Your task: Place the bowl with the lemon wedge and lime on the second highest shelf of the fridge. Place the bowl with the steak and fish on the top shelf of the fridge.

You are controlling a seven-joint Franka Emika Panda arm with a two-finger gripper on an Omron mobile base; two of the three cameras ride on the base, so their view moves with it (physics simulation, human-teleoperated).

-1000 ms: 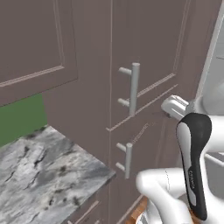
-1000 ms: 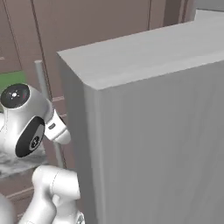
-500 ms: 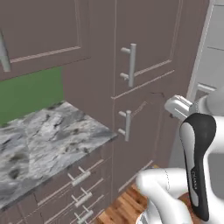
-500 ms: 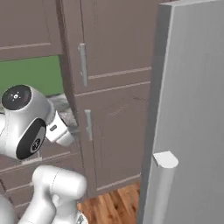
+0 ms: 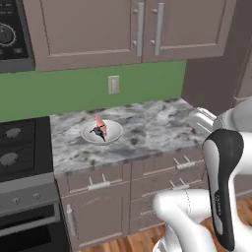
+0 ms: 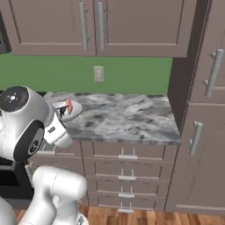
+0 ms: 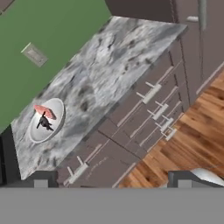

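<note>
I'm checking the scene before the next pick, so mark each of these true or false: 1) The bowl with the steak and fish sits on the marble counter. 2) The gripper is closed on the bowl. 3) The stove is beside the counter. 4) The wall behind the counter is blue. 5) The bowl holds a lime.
1) True: the bowl rests on the counter.
2) False: the gripper is open and away from the bowl, holding nothing.
3) True: the stove adjoins the counter.
4) False: the wall is green.
5) False: it holds the steak and the fish.
</note>
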